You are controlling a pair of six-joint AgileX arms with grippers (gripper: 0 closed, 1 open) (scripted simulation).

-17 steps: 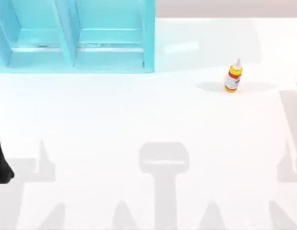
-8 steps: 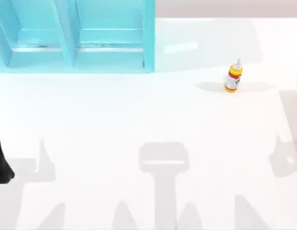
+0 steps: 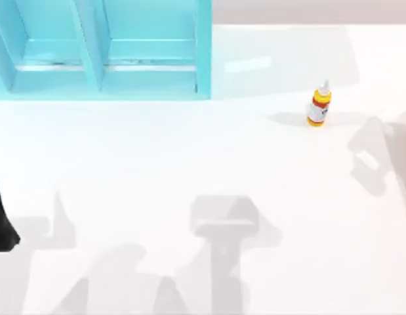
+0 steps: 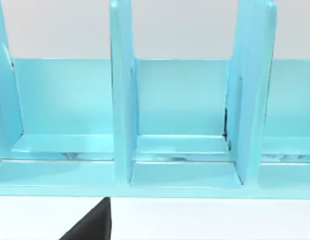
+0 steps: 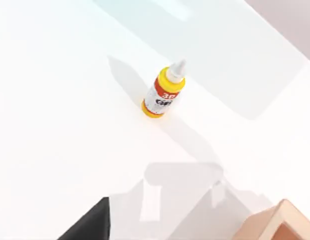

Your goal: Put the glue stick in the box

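Observation:
The glue stick [image 3: 319, 105] is a small yellow bottle with a white nozzle and a white-and-red label. It stands upright on the white table at the right rear, and is seen closer in the right wrist view [image 5: 164, 92]. The corner of a tan box [image 5: 277, 225] lies on the table a short way from it. A black part of my right arm [image 5: 89, 226] shows at the picture's edge, well apart from the bottle. My left arm [image 3: 0, 220] is parked at the table's left edge, with a black part of it [image 4: 92, 225] in front of the blue organiser.
A light-blue divided organiser [image 3: 98, 59] with upright partitions stands at the rear left, its open compartments [image 4: 182, 135] facing the left wrist camera. White tabletop stretches between the organiser, the glue stick and the front edge, crossed by grey shadows.
The grey shadow on the table's right side has moved up toward the glue stick, and the front shadows have shifted. The glue stick and my left arm have not moved.

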